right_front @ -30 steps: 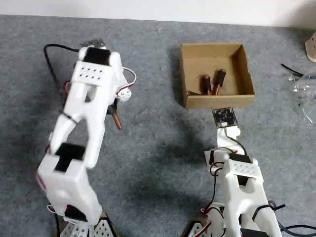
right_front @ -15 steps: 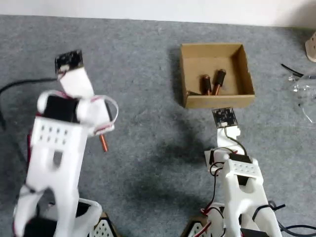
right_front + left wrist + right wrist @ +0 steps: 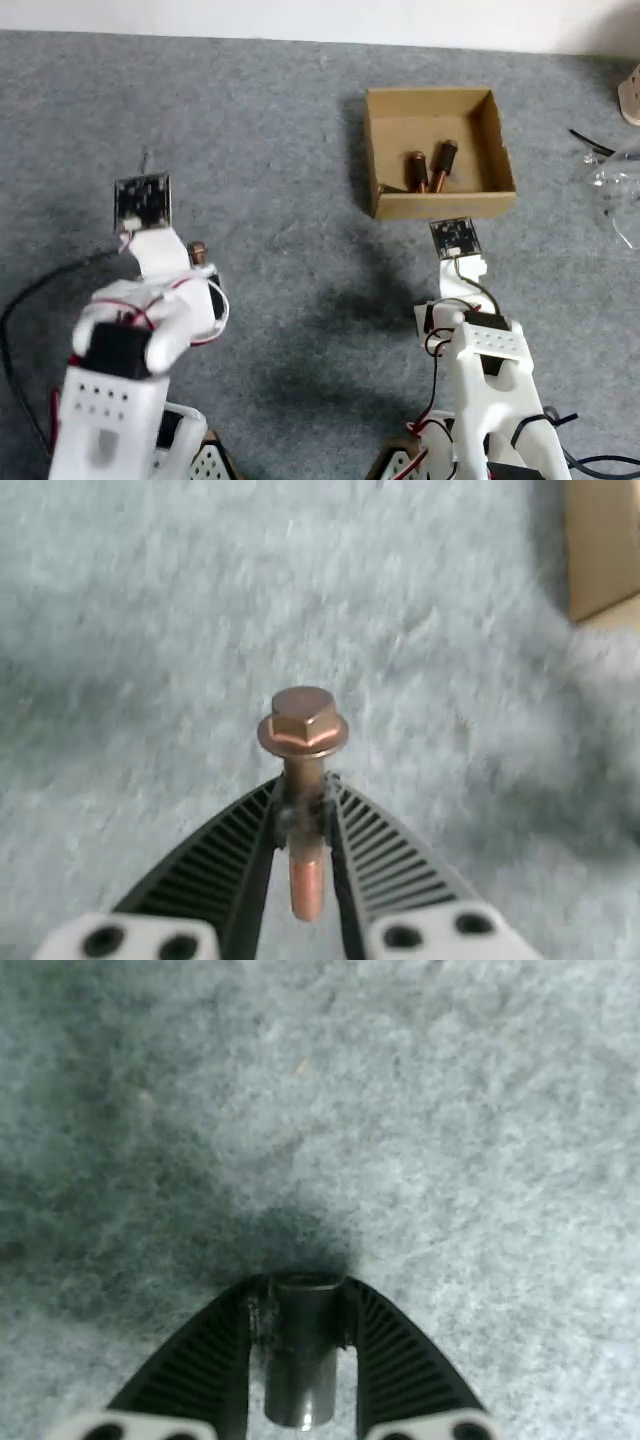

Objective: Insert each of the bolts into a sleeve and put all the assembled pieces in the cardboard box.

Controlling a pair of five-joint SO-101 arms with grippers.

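My left gripper (image 3: pixel 305 790) is shut on the shank of a copper hex-head bolt (image 3: pixel 303 730). In the high view the bolt (image 3: pixel 197 250) sticks up beside the left arm at the near left of the table. My right gripper (image 3: pixel 303 1295) is shut on a dark sleeve (image 3: pixel 303 1350), held low over the grey carpet just in front of the cardboard box (image 3: pixel 442 206). The box stands at the far middle-right and holds two assembled copper and dark pieces (image 3: pixel 417 170) (image 3: pixel 443 163). A corner of the box (image 3: pixel 600 550) shows in the left wrist view.
Clear plastic and thin cables (image 3: pixel 612 170) lie at the right edge, with a beige object (image 3: pixel 630 95) above them. A black cable (image 3: pixel 30 295) trails from the left arm. Grey carpet lies open between the two arms.
The left arm has pulled back from the far left towards the near edge, carrying the bolt with it. The right arm has kept still.
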